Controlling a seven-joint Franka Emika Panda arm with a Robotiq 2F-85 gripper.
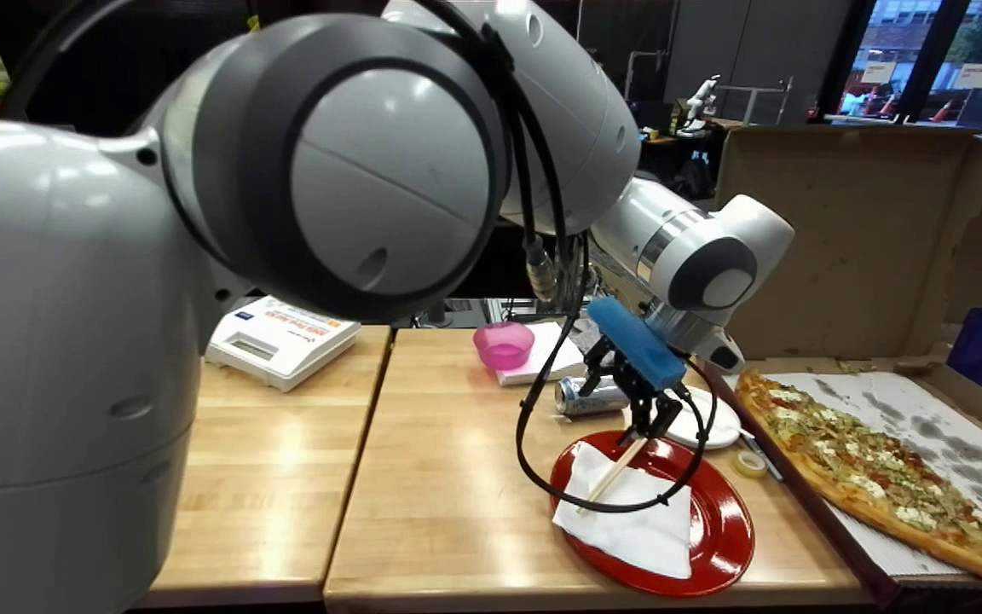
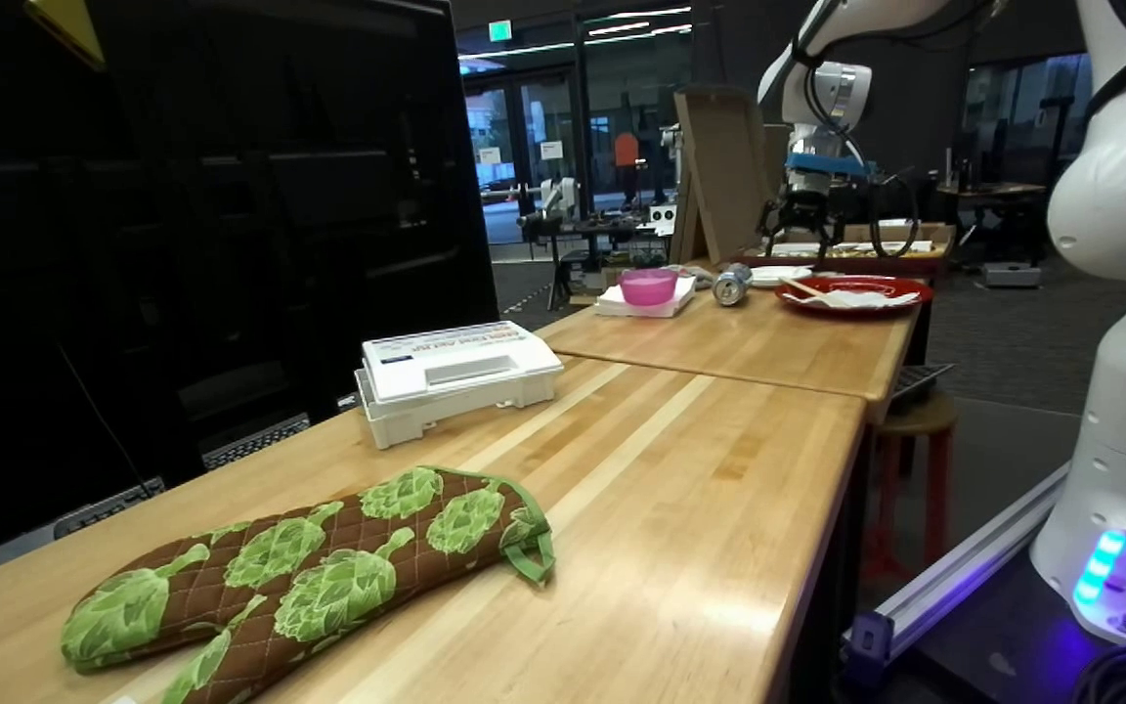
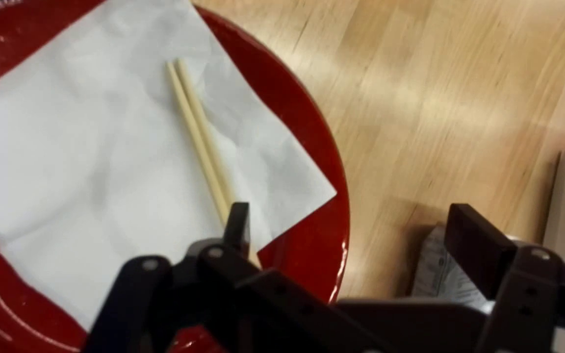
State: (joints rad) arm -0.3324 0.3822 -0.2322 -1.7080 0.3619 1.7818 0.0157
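- Hand [image 3: 349, 219] spread wide above the rim of the red plate [image 3: 319, 142].
- Chopsticks [image 3: 194, 127] on the napkin [image 3: 66, 147], left in the wrist view, partly behind the hand.
- Can [image 3: 439, 267] right, on the counter [image 3: 434, 122], partly hidden.

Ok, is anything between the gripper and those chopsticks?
Nothing visible stands between them: in the wrist view, the open gripper partly overlaps the chopsticks atop the white napkin. The black cable loop crosses them only in an exterior view.

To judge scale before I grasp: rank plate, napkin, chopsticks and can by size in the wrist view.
1. Red plate, by its outline
2. White napkin
3. Chopsticks and can: unsure which is larger; the fingers hide part of both
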